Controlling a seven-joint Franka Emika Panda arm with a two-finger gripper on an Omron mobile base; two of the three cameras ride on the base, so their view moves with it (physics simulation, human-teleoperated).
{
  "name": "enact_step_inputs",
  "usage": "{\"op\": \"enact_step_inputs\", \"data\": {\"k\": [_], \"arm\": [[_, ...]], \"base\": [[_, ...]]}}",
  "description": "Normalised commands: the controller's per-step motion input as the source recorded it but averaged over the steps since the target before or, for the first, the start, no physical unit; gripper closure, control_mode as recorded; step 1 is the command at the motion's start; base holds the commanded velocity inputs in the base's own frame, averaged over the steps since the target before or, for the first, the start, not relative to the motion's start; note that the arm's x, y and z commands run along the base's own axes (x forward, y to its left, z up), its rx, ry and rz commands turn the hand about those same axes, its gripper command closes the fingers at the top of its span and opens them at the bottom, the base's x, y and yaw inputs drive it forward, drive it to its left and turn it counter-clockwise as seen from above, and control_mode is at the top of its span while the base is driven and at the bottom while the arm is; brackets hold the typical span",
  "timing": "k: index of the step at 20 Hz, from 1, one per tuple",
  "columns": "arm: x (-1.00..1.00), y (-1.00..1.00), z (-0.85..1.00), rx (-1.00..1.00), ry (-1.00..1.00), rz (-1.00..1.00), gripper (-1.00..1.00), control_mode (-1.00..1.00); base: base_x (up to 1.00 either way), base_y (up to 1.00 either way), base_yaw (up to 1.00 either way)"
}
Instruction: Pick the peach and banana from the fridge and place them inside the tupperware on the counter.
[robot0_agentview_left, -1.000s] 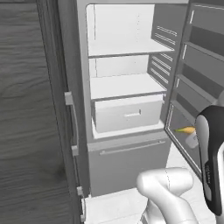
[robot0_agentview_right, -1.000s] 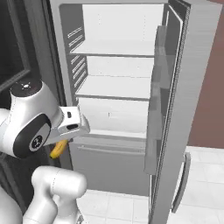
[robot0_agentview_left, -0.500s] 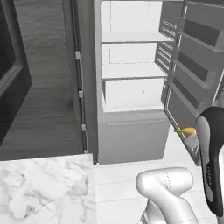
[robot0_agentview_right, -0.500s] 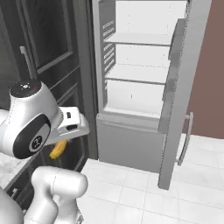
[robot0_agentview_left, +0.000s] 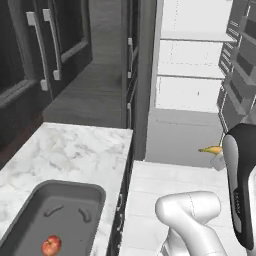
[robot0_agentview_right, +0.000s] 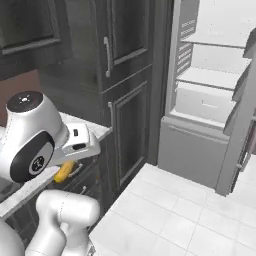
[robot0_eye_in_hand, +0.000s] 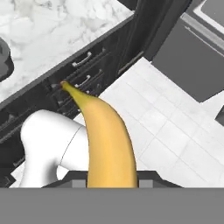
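Inside tupperware (robot0_agentview_left: 30, 212): one peach (robot0_agentview_left: 51, 245)

Marble counter (robot0_agentview_left: 65, 152) bears one tray.
The grey tupperware (robot0_agentview_left: 30, 207) sits on the slab's near end, a peach (robot0_agentview_left: 51, 245) lying inside it.

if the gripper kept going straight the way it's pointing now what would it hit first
Probably the floor: in the hand view it lies straight ahead, behind the held banana. Depth is unclear, so the dark drawer fronts under the counter might come first.
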Motion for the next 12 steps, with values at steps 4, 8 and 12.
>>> {"op": "enact_step_inputs", "data": {"k": [4,8,12], "arm": [[0.0,0.0,0.0,0.0,0.0,0.0,1.0,1.0],[0.0,0.0,0.0,0.0,0.0,0.0,1.0,1.0],[0.0,0.0,0.0,0.0,0.0,0.0,1.0,1.0]], "base": [[-1.0,-0.59,0.62],[-0.92,-0.63,0.64],[-0.7,-0.52,0.65]]}}
